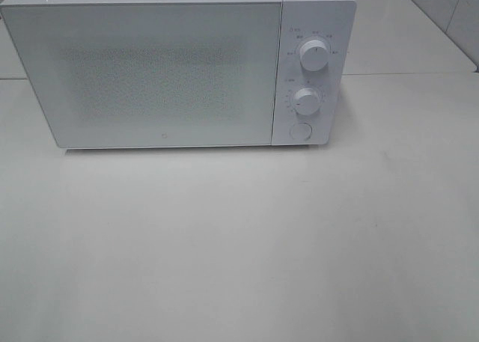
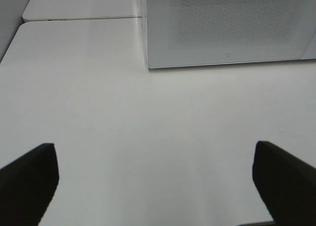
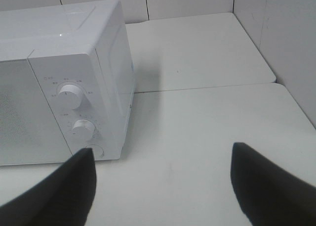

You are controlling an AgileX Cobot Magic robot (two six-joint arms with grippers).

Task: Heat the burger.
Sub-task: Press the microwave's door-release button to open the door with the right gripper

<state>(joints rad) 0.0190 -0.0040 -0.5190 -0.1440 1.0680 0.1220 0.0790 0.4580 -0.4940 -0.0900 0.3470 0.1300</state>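
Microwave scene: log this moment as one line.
microwave: door shut | burger: not in view | left tool: open, empty | right tool: open, empty

I see the microwave (image 1: 176,65) standing at the rear of the surface (image 1: 239,245); its knobs (image 1: 313,55) sit right of its door (image 1: 142,80).
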